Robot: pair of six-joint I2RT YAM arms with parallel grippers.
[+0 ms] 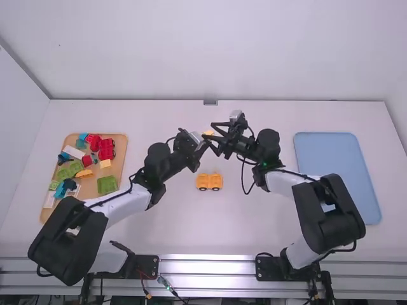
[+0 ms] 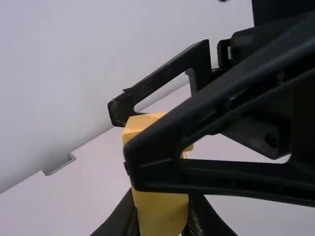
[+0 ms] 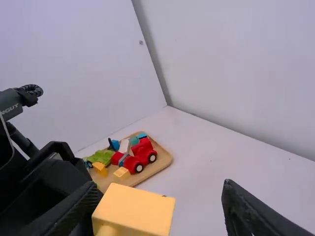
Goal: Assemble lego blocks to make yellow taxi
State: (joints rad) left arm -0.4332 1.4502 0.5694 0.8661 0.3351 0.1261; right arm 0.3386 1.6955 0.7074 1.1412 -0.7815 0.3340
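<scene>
In the high view, my left gripper (image 1: 200,139) and my right gripper (image 1: 217,135) meet above the middle of the table at a small yellow block (image 1: 208,133). The left wrist view has my left gripper (image 2: 162,223) shut on the yellow block (image 2: 161,209). The fingers of my right gripper (image 2: 133,137) stand on either side of the block's upper part. In the right wrist view, the block (image 3: 134,209) lies between the parted fingers of my right gripper (image 3: 160,206), with a gap towards one finger. A yellow-orange car piece (image 1: 209,182) rests on the table.
On the left, a wooden tray (image 1: 121,147) holds red, green, blue, white and yellow blocks. A blue tray (image 1: 337,162) lies on the right. The back wall rises behind the table's far edge.
</scene>
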